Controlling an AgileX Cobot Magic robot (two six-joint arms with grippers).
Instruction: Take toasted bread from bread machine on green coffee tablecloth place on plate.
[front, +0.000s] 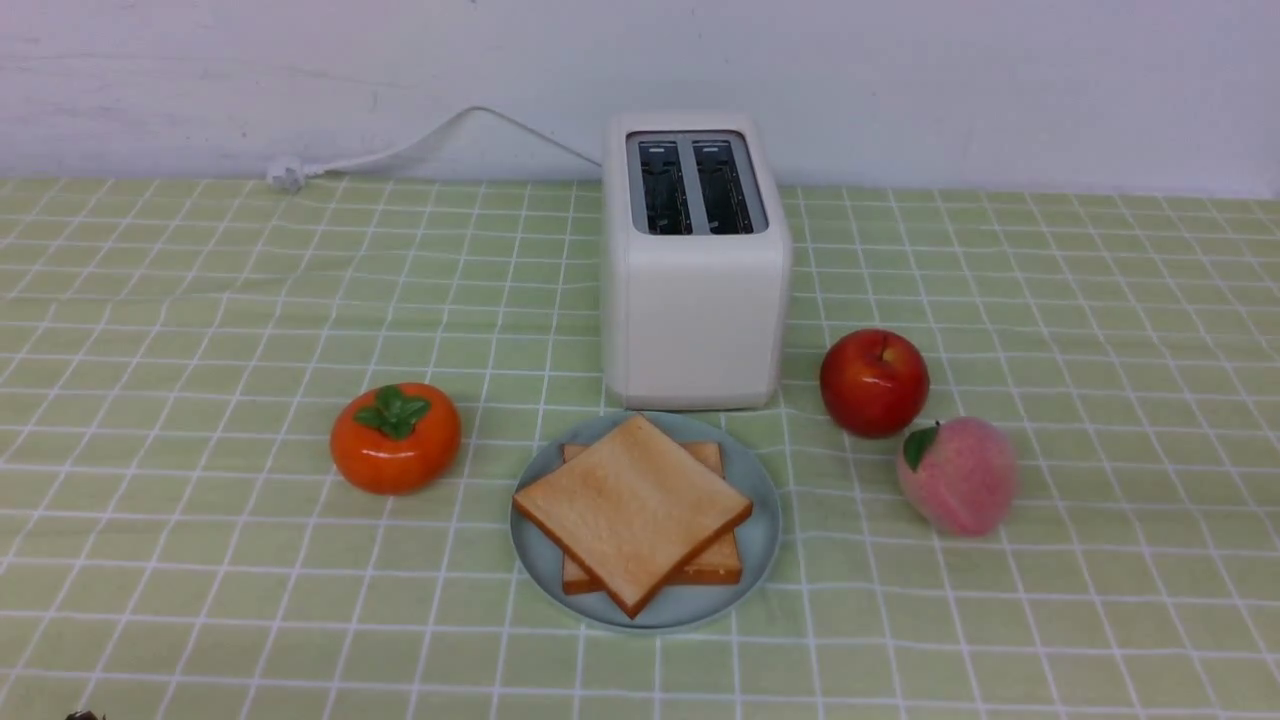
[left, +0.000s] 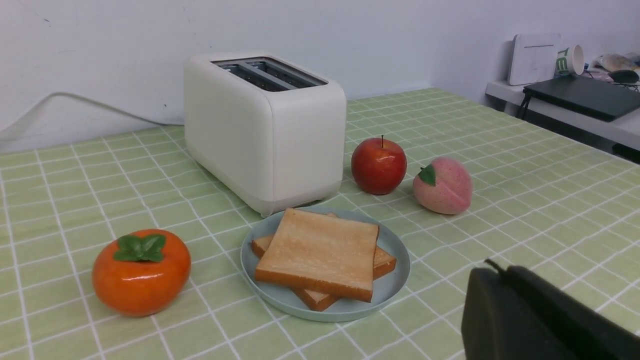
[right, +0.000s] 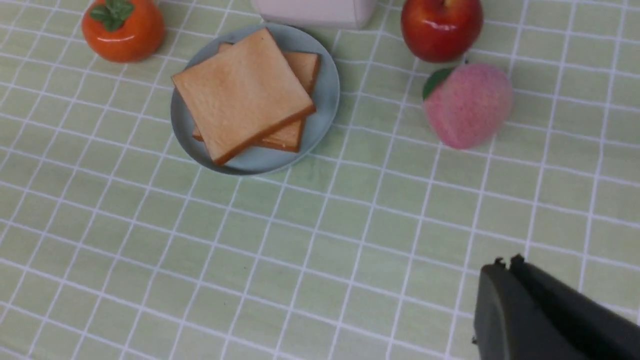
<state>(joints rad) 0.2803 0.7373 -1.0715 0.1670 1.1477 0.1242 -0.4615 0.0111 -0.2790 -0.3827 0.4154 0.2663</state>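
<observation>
Front view: a white toaster (front: 695, 300) stands at the back of a green checked tablecloth (front: 200, 300) covering the desk, its two slots (front: 665, 187) empty. Just in front of it, a pale blue plate (front: 765, 545) holds two slices of toast (front: 630, 510), stacked, the upper one turned at an angle. An orange persimmon (front: 395, 437) sits to the left. A red apple (front: 873, 382) and a pink peach (front: 957, 475) sit just beside each other on the right. Left wrist view: the left end effector (left: 500, 272) is clenched, grasping nothing, off the plate. Right wrist view: the right end effector (right: 505, 265) is likewise clenched and empty, well apart from the plate.
</observation>
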